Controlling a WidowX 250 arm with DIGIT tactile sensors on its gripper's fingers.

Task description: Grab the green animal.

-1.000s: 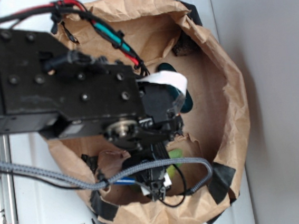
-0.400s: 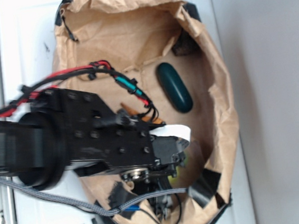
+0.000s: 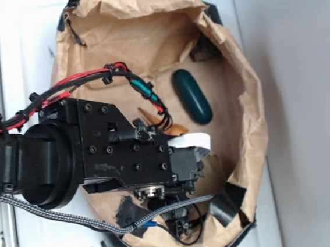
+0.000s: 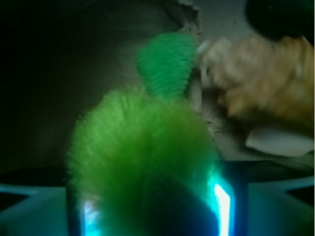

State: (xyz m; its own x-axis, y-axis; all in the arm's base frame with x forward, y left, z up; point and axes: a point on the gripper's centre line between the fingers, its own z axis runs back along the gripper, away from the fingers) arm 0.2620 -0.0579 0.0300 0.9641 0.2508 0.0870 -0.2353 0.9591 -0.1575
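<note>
Exterior view: black robot arm [image 3: 98, 159] reaching from the left into a crumpled brown paper bag [image 3: 234, 52] laid open on a white table [image 3: 30, 55]; gripper [image 3: 183, 224] buried low at the near wall of the bag, mostly hidden beneath wrist and cables, jaws not readable from here. Dark green capsule [image 3: 192, 96] lying to the right on the bag floor, tan seashell [image 3: 164, 122] poking out just beside the arm's upper edge. Green animal out of sight here, covered by the arm. Wrist view: green animal [image 4: 142, 142] filling the centre, fuzzy lime body pinched between the two fingers [image 4: 42, 214], smoother green end pointing far; seashell at far right, apart from the plush.
</note>
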